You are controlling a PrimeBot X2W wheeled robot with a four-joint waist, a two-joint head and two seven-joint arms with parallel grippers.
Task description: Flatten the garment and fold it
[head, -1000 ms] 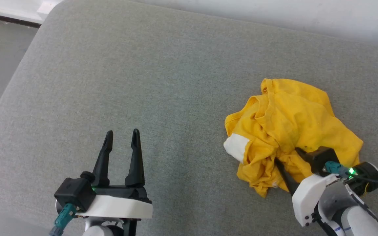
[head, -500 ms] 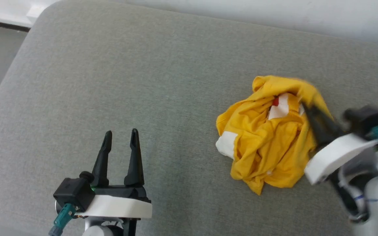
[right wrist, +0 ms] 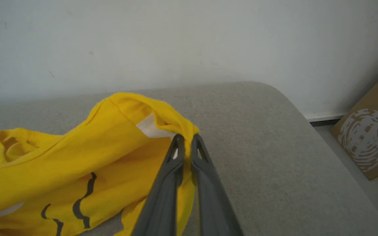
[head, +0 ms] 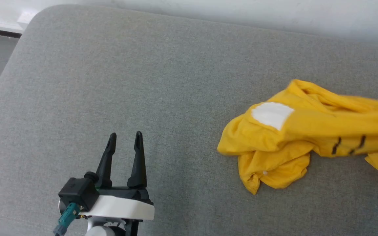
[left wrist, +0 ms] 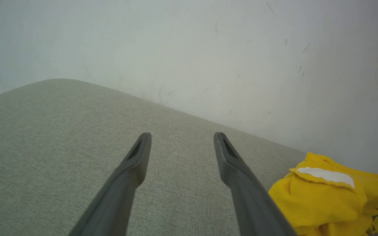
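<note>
One edge of bunched yellow cotton T-shirt (head: 307, 131) clamped in right gripper (right wrist: 186, 139); left gripper (head: 125, 135) jaws spread; flattening apparently barely begun.

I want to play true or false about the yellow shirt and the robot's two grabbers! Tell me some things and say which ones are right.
1. The right gripper is shut on the garment. True.
2. The left gripper grips the garment too. False: it is open over the bare grey cushion, apart from the garment.
3. The garment lies flat and neatly folded. False: it is bunched and wrinkled.
4. A white patch shows on the garment. True.
</note>
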